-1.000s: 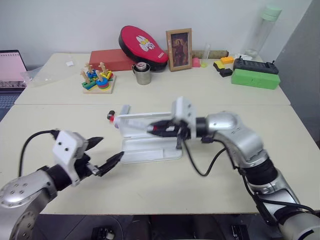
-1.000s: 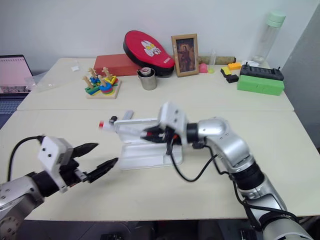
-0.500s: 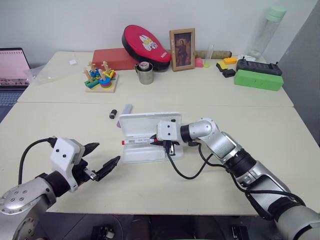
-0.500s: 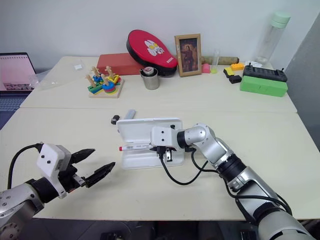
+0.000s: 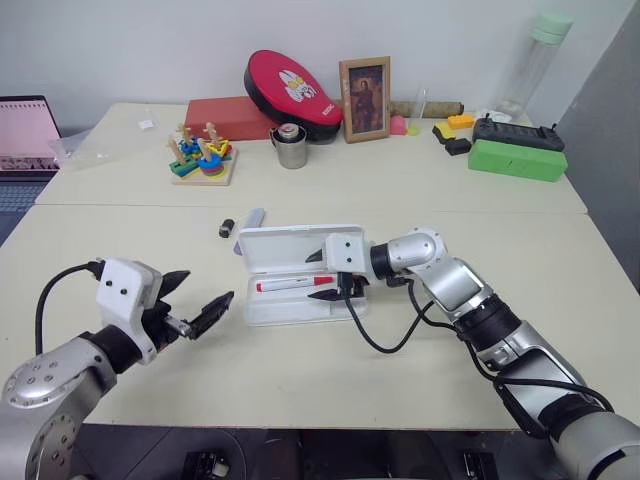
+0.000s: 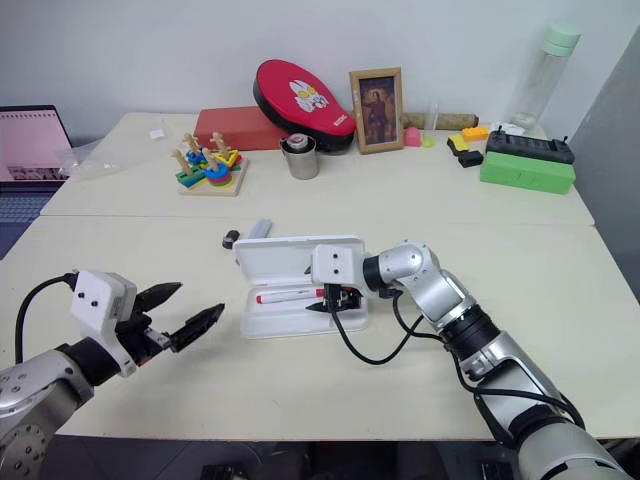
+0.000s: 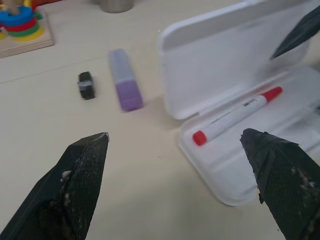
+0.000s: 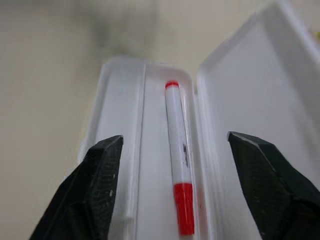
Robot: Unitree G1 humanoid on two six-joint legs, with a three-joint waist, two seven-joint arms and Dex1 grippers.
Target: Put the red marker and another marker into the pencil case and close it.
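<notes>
**Red marker in the open case, lavender marker on the table**

The pencil case (image 5: 300, 275) lies open near the middle of the cream table (image 5: 300, 390), its lid raised at the far side. The red marker (image 5: 291, 285) lies lengthwise in the inner tray, free of any grip. The right gripper (image 5: 322, 275) hangs over the tray's right end with its two black fingers spread wide, one near the lid and one near the front wall, the marker lying below and between them and touching neither. The lavender marker (image 5: 253, 219) lies on the table just behind the case's left corner, beside a small black stubby object (image 5: 226, 228). The left gripper (image 5: 195, 300) hovers above the table to the left of the case, apart from it, jaws wide apart and empty. At the table's far edge stand a ring-stacking toy (image 5: 198, 160), a metal cup (image 5: 291, 147), a red box (image 5: 225, 118), a framed picture (image 5: 362, 99) and a green box (image 5: 515, 159).
</notes>
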